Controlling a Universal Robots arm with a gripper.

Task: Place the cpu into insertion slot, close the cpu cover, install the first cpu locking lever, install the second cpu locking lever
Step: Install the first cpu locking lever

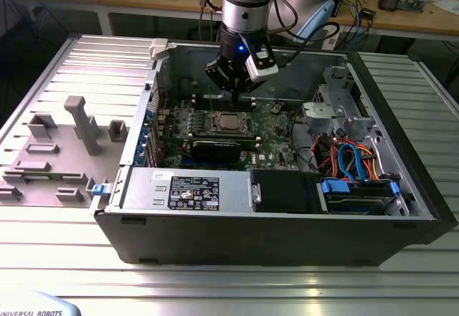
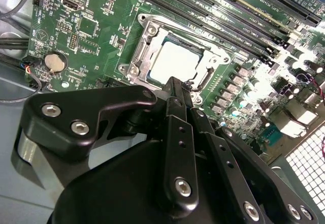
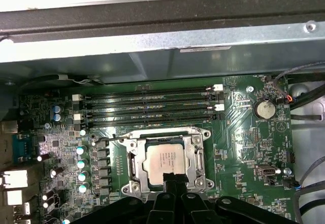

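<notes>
Tabletop: ribbed metal tabletop [image 1: 215, 287] carried an open computer case [image 1: 287, 241]
Cpu: the cpu [image 3: 163, 162] lay seated in the insertion slot [image 3: 133, 164], with the cpu cover [image 3: 199, 155] framing it
Pincer: the pincer [image 2: 179, 85] was clenched on nothing, tips over the cover's edge
Risk: a sideways slip could have scraped the chip or nearby board parts
Room: memory slots [image 3: 147, 107] hemmed one side and capacitors [image 3: 81, 163] another; space looked open above

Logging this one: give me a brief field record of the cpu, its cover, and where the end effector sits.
setting: open computer case on a slatted metal table
cpu: cpu lying flat in the insertion slot
cover: cpu cover down, framing the chip
end effector: end effector low at the slot's edge; contact cannot be told
levers: state cannot be told
</notes>
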